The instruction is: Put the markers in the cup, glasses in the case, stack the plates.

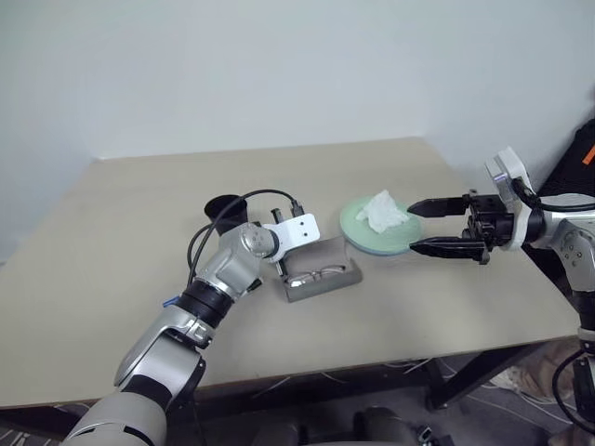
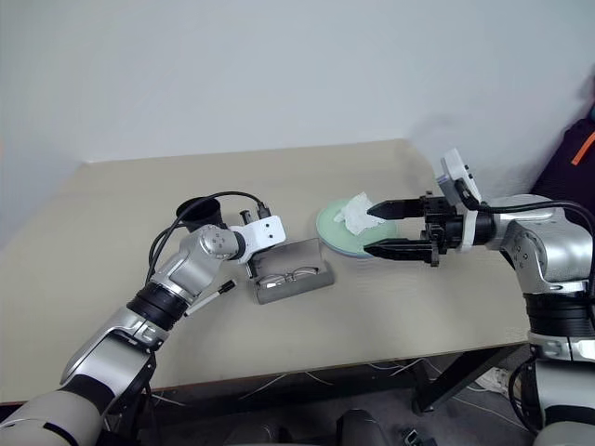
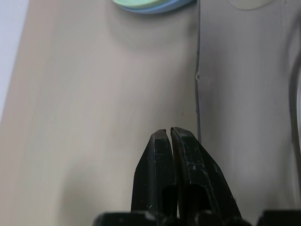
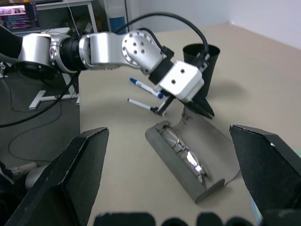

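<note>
Reaching down beside the open case (image 4: 188, 162), the left gripper (image 4: 203, 107) is pinched shut on nothing; glasses (image 4: 184, 153) lie inside. Right gripper (image 1: 432, 226) hovers level, spread wide, near the plates (image 1: 358, 232).

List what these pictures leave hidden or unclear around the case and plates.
- Left claw shut at the grey rectangular case flap; it hides part of the flap in the left wrist view.
- Light blue round plate: mostly covered by the pale green plate.
- Plate centre: hidden under crumpled white tissue.

A crumpled white tissue (image 1: 382, 211) lies above the tan table (image 1: 112, 242).
</note>
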